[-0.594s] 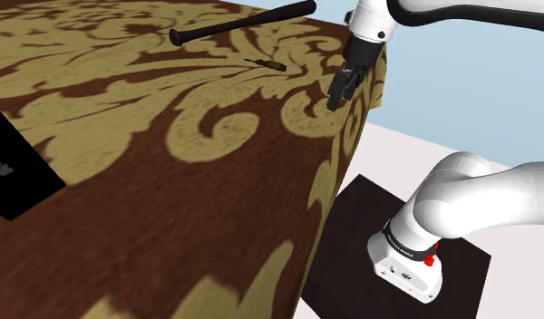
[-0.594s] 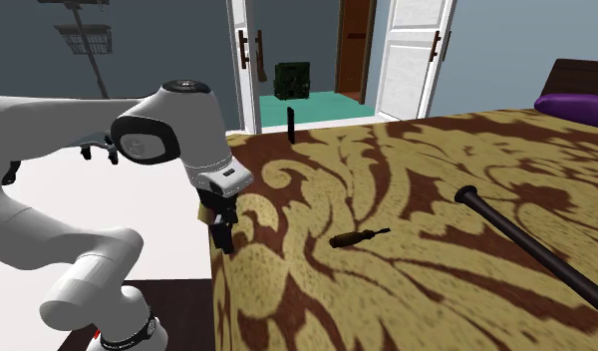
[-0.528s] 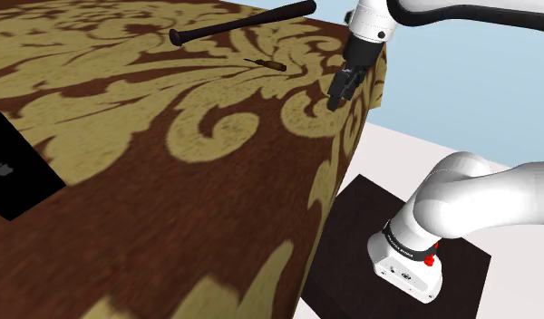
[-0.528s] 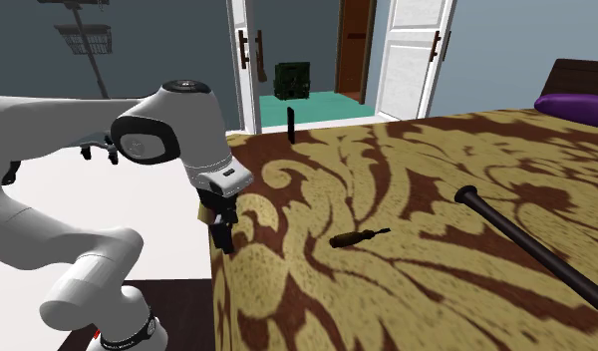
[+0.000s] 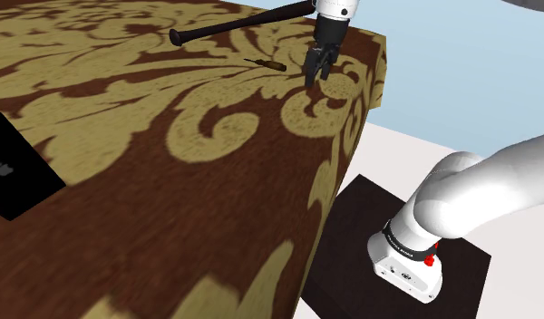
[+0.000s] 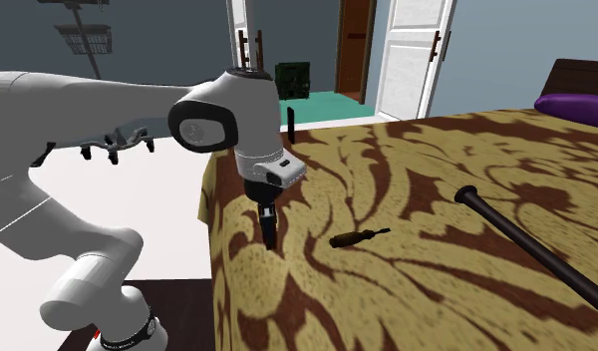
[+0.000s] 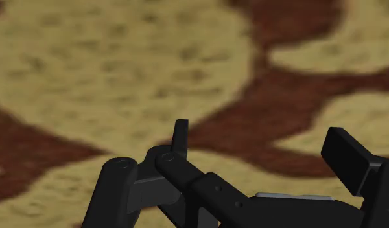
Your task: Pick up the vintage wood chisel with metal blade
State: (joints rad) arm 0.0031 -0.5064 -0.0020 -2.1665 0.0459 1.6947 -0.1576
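Brown-handled slim chisel (image 5: 267, 64) lies flat near my black two-finger gripper (image 5: 312, 79), jaws spread so I can straddle it.

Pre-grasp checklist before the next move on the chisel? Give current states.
1. gripper open: ok.
2. Nothing clasped in gripper: ok.
3. gripper above chisel: not ok, the chisel lies off toward the shoulder view's left.
4. chisel lying flat, apart from bat: ok.
5. Path to chisel free of other things: ok.
6. Clearance above patterned surface: cannot tell.
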